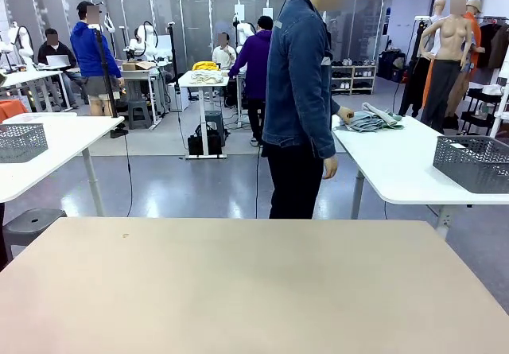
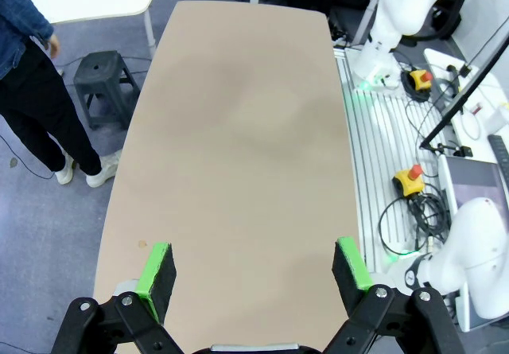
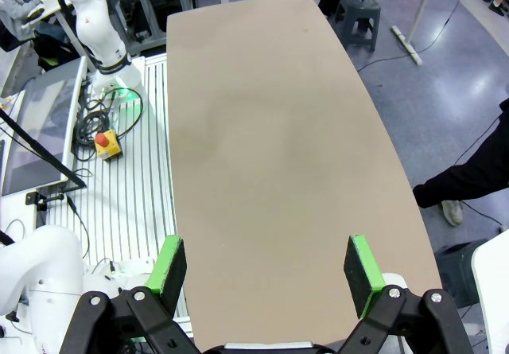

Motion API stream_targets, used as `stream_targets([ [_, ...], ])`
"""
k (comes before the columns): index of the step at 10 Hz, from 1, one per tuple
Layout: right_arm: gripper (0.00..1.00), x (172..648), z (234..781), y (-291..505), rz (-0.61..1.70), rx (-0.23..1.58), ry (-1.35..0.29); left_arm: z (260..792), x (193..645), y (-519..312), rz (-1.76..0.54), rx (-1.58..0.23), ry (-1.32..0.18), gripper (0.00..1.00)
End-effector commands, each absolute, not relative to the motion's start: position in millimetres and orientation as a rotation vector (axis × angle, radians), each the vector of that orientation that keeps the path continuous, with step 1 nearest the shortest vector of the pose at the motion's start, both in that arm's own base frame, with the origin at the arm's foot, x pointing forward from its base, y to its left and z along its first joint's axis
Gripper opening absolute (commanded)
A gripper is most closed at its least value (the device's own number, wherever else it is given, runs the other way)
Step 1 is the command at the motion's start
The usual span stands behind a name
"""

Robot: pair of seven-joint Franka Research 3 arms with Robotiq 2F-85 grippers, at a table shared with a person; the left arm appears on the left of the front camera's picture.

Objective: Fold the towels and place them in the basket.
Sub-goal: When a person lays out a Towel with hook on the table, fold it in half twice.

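Grey-blue towels point(image 1: 368, 119) sit well off on the far-right side table point(image 1: 398, 171) by the person's hand point(image 1: 345, 115), nearer right gripper point(image 3: 266, 266) than left gripper point(image 2: 254, 262); both gape empty.

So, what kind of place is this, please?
Most likely a robotics lab or test hall. Several white work tables stand around, a red stop button with cables lies beside the beige table, and a white robot arm is mounted there.
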State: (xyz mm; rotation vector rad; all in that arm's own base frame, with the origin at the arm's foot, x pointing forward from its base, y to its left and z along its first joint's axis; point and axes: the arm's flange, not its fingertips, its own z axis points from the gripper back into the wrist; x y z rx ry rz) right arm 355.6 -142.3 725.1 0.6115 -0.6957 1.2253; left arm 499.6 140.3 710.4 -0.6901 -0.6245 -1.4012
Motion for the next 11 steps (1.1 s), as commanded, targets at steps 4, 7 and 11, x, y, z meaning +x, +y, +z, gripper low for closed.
stream_targets([
  [4,1.0,355.1,725.2,-141.8,1.228,0.614,-0.698,709.7,499.0,140.6,-1.4,-0.691,-0.629,1.0],
  [7,1.0,355.1,725.2,-141.8,1.228,0.614,-0.698,709.7,499.0,140.6,-1.4,-0.691,-0.629,1.0],
  [11,1.0,355.1,725.2,-141.8,1.228,0.614,-0.698,709.7,499.0,140.6,-1.4,-0.691,-0.629,1.0],
])
